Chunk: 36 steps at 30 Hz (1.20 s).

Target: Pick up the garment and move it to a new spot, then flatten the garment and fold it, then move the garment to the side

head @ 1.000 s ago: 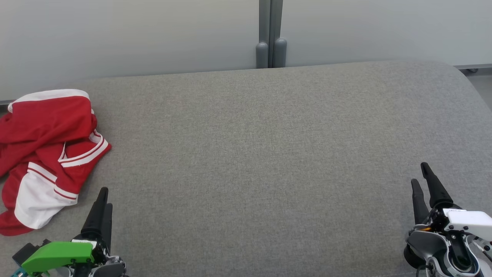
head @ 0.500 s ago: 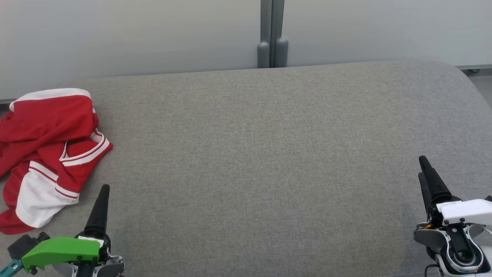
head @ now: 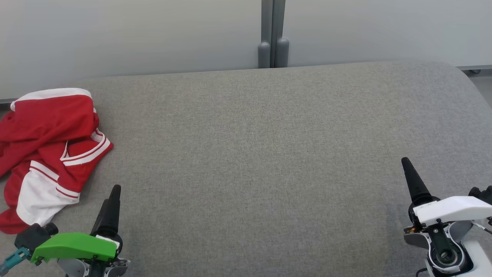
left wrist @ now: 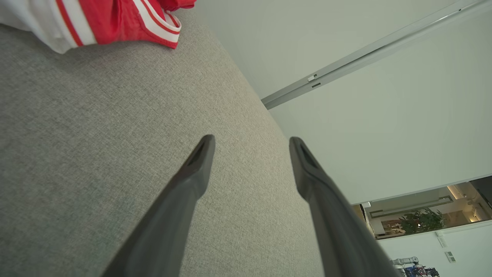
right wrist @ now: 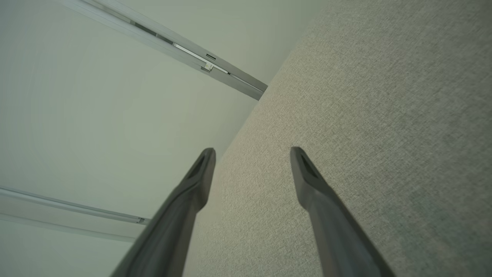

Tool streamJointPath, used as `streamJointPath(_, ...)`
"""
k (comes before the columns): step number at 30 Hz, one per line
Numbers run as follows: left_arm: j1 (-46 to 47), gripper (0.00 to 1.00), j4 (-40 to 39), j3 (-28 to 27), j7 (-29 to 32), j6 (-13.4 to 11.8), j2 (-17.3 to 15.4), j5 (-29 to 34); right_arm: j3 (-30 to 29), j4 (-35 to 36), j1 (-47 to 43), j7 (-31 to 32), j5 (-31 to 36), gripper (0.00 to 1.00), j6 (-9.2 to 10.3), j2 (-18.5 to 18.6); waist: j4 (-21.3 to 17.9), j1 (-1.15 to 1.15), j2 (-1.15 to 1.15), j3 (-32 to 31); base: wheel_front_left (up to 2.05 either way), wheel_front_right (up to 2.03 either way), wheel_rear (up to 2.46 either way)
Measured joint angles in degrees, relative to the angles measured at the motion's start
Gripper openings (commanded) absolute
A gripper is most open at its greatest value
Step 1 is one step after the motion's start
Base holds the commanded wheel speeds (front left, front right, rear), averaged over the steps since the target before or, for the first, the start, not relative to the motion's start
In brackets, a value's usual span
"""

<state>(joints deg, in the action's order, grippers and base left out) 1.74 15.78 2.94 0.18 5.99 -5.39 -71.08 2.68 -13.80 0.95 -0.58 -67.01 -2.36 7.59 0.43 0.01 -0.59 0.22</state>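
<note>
garment: crumpled red-and-white garment (head: 50, 146), heaped at the left edge of the head view on the gray tabletop (head: 253, 154)
long axis: roughly top to bottom along that left edge
left gripper (head: 113, 192): lower left, fingers spread, empty; the heap sits near it, up and to its left
right gripper (head: 406, 165): lower right, spread too, empty, well apart from the heap
my take: looks like the left arm's grab
</note>
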Motion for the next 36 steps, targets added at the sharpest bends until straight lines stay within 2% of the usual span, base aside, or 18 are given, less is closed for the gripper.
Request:
streamJointPath(9, 0.03, 1.00, -1.54, 0.87, -1.76, -0.94, 0.07, 6.22, 1.85, 0.37, -0.01, -1.48, 7.22, 1.00, 1.29, 0.62, 0.00, 0.00, 0.00, -0.03, 0.00, 0.00, 0.00)
streamJointPath(23, 0.03, 1.00, -2.01, 2.43, -4.49, -0.97, -0.03, 16.52, 4.41, 1.07, -0.26, -4.05, 16.06, 1.00, 2.97, 1.76, -0.17, 0.00, 0.00, -0.16, 0.00, 0.00, 0.00)
streamJointPath(36, -0.07, 1.00, -1.75, 2.98, -7.05, -0.97, -0.87, 26.64, 5.65, 2.13, -0.60, -6.72, 23.66, 1.00, 2.98, 3.07, -0.52, 0.00, 0.00, -0.17, 0.00, 0.00, 0.00)
